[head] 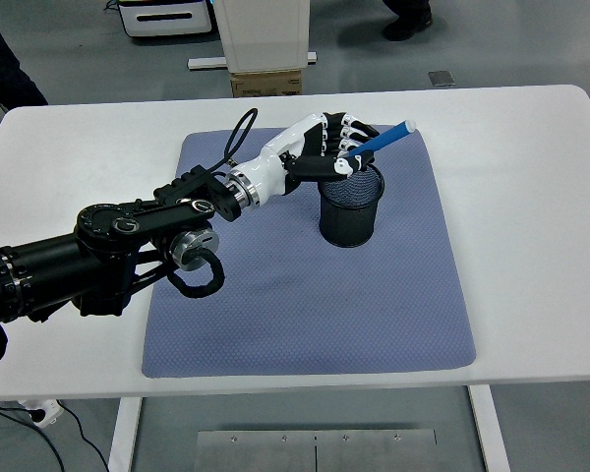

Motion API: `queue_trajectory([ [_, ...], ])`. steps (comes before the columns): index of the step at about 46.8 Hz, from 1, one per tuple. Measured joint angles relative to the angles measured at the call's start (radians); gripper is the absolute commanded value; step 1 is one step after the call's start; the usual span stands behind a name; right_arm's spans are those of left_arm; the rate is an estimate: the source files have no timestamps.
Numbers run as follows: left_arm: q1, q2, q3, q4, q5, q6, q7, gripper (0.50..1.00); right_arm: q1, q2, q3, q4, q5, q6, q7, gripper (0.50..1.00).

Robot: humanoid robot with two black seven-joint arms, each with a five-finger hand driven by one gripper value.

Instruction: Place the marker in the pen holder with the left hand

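Observation:
A black mesh pen holder (pixel 351 206) stands upright on the blue-grey mat (pixel 305 285). My left hand (pixel 332 149) reaches over its left rim, fingers curled around a blue marker (pixel 383 138). The marker is tilted, its white-tipped end pointing up and right beyond the holder, its lower end hidden in my fingers just above the holder's mouth. My left arm (pixel 128 231) stretches in from the left edge over the mat. The right arm is out of view.
The white table (pixel 531 197) carries the mat in its middle. Beyond the far edge stand a white pedestal with a cardboard box (pixel 265 81) and a white unit (pixel 167 15) on the floor. A person's shoes (pixel 408 20) show at the top.

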Motion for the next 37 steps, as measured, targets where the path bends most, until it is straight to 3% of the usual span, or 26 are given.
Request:
queue_trajectory([
  [13,0.001,0.0,0.0,0.001,0.0,0.004,0.002,0.959,0.0,0.0,0.0,0.0,0.0,0.0,0.0,1.0],
  [19,0.0,0.0,-0.003,0.001,0.0,0.006,0.002,0.965,0.0,0.0,0.0,0.0,0.0,0.0,0.0,1.0],
  [23,-0.006,0.001,-0.033,0.0,0.0,0.006,0.002,1.0,0.0,0.0,0.0,0.0,0.0,0.0,0.0,1.0],
  [37,-0.012,0.024,-0.095,0.002,0.0,0.0,0.002,1.0,0.0,0.0,0.0,0.0,0.0,0.0,0.0,1.0],
])
